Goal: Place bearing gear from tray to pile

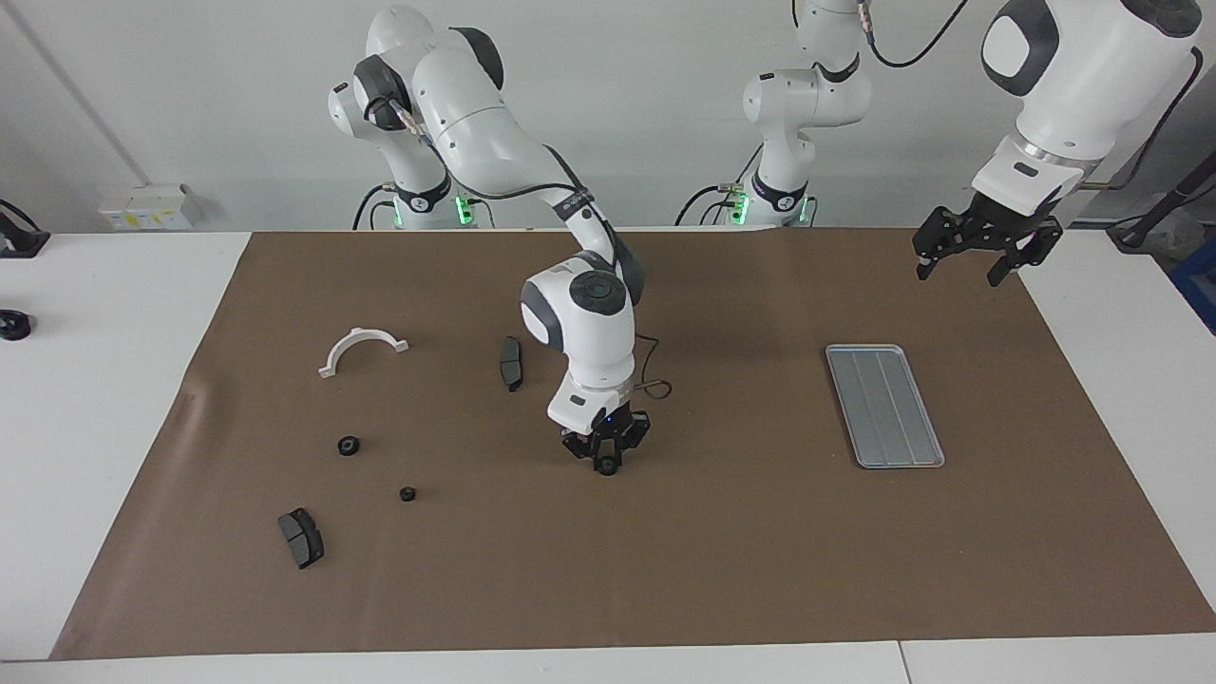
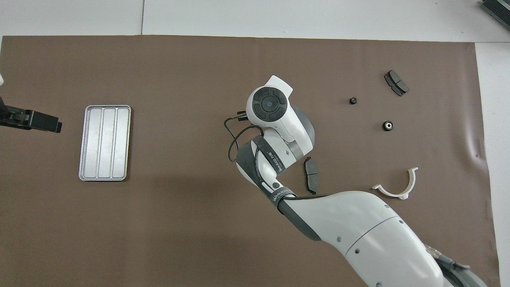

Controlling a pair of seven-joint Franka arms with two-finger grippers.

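Note:
The silver ridged tray lies bare toward the left arm's end of the brown mat. My right gripper is down at the mat's middle, between tray and pile. Its fingertips are closed around a small black bearing gear that rests at the mat. From overhead the arm's wrist hides both gripper and gear. The pile lies toward the right arm's end: two more small black gears, a white half-ring bracket and dark brake pads. My left gripper waits open in the air over the mat's end edge.
The brown mat covers most of the white table. A thin black cable loops from the right wrist back up to the arm. A small dark object sits on the white table at the right arm's end.

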